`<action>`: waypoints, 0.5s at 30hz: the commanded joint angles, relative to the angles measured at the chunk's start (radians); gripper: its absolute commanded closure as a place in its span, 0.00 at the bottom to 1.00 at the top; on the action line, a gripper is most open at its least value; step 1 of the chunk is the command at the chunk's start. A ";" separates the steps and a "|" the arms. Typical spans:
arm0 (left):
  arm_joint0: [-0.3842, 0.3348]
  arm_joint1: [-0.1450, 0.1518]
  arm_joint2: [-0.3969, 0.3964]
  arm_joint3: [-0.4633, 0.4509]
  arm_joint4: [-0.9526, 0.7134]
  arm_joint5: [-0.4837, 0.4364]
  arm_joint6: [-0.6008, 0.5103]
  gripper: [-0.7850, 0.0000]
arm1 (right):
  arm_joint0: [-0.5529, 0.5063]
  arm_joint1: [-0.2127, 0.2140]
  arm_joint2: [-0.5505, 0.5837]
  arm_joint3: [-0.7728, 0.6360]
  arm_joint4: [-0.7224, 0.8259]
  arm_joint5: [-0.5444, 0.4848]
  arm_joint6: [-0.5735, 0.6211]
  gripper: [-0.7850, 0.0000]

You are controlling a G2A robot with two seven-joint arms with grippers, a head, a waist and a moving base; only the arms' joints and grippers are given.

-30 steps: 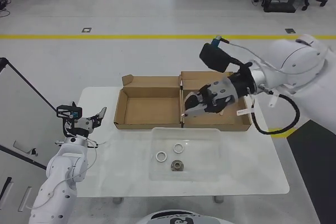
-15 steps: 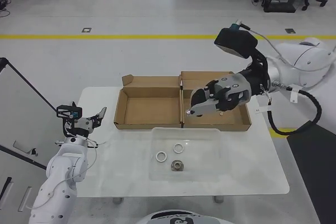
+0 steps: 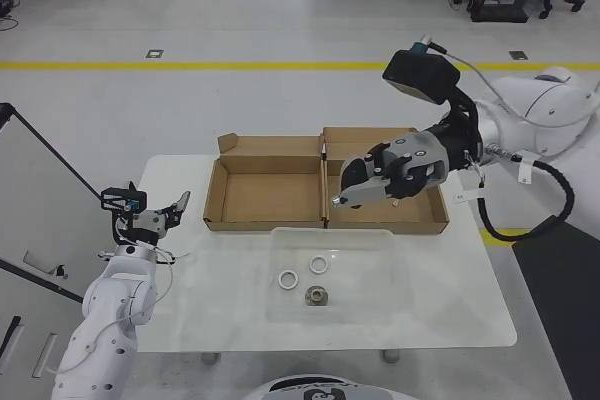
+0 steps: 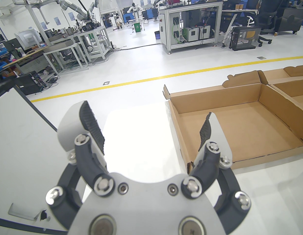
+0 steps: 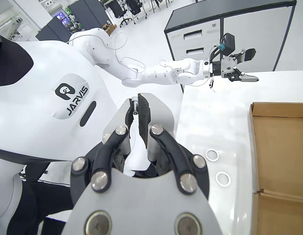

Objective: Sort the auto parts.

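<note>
From above, the right claw point(image 3: 342, 197) hangs over the near left corner of the right-hand brown cardboard box point(image 3: 432, 215), closed to a narrow pinch. A second ago it sat a little deeper over that box with the wrist turned differently, and for the last half-second it has not shifted at all. The left claw point(image 3: 172, 208) stays parked near the left edge of the white desk point(image 3: 450, 300), unchanged. In front of the boxes, the clear plastic tray point(image 3: 365, 290) holds two white rings point(image 3: 288, 281) and a dark round metal part point(image 3: 316, 295). The left-hand brown cardboard box point(image 3: 265, 198) sits right against its twin. The left wrist view shows the left claw point(image 4: 147, 110) spread wide with nothing between its pads, facing the left-hand brown cardboard box point(image 4: 239, 125). The right wrist view shows the right claw point(image 5: 136, 103) nearly closed on a small silver threaded part point(image 5: 134, 105), nipped at the very tips, with the two white rings point(image 5: 212, 155) lying in the tray beside the box. The part is still held high above the desk, not yet lined up for release. With three pieces waiting in the tray, the sorting looks to be at an early stage.
</note>
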 commanded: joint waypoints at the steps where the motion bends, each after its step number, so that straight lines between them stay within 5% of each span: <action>1: 0.000 0.000 0.000 0.000 0.000 0.000 0.000 0.00 | 0.000 0.000 0.000 0.000 0.000 0.000 0.000 1.00; 15: 0.000 0.000 0.000 0.000 0.000 0.000 0.000 0.00 | -0.170 -0.009 0.113 -0.121 0.231 -0.092 -0.093 1.00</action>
